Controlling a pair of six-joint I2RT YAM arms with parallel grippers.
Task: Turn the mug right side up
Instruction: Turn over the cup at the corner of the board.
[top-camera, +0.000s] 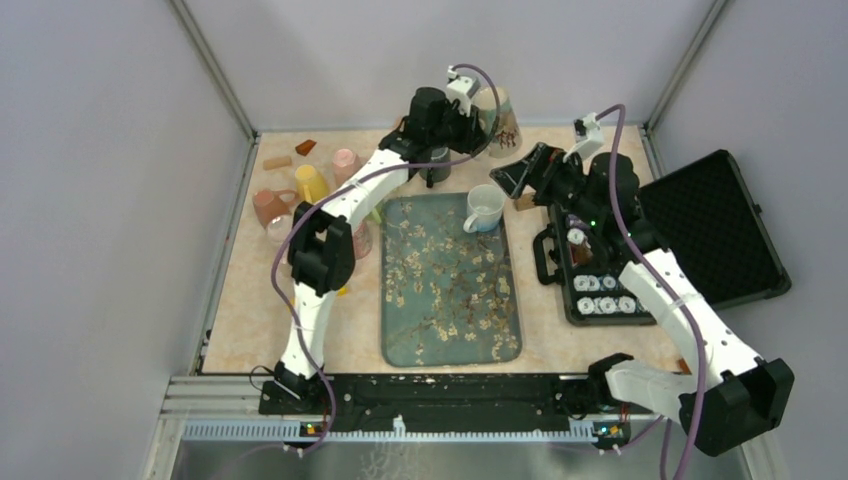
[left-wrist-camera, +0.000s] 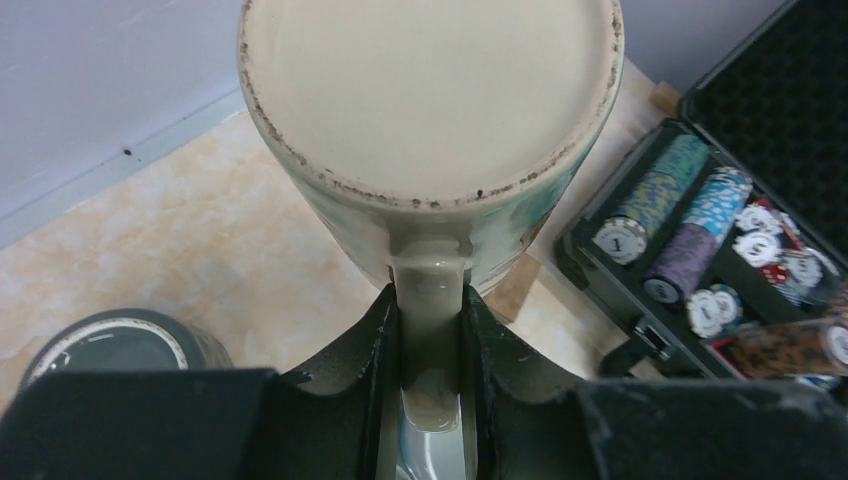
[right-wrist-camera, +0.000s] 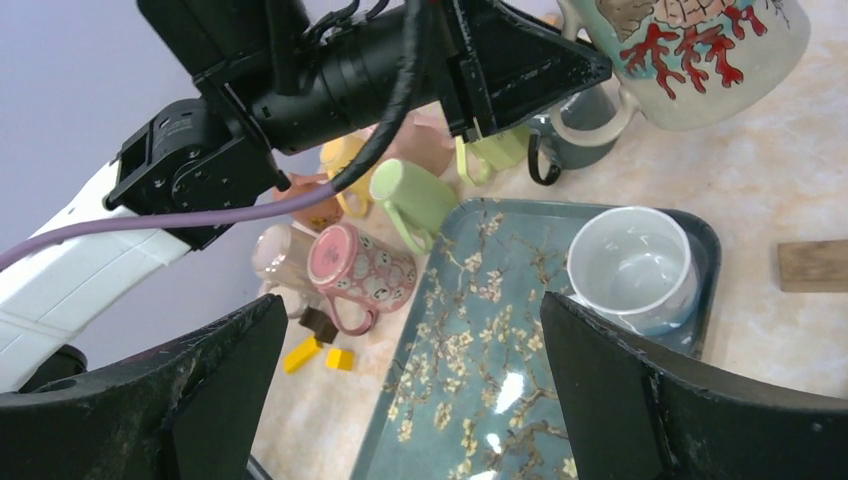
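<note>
Left gripper (left-wrist-camera: 430, 305) clenched on the mug (left-wrist-camera: 430, 100) handle, aloft beyond the tray (top-camera: 450, 300).
Base faces the wrist, axis tilted; right gripper (right-wrist-camera: 415, 385) hangs spread, farther off.

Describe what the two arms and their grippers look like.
Both arms have white links with black joint housings: left arm, right arm. A purple cable runs along each. The left gripper and right gripper have matte black, scuffed, wedge-shaped fingers.

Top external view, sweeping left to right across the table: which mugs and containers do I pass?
Terracotta ceramic mug → yellow ceramic mug → pink ceramic mug → cream coral-patterned ceramic mug → black open case of poker chips.
</note>
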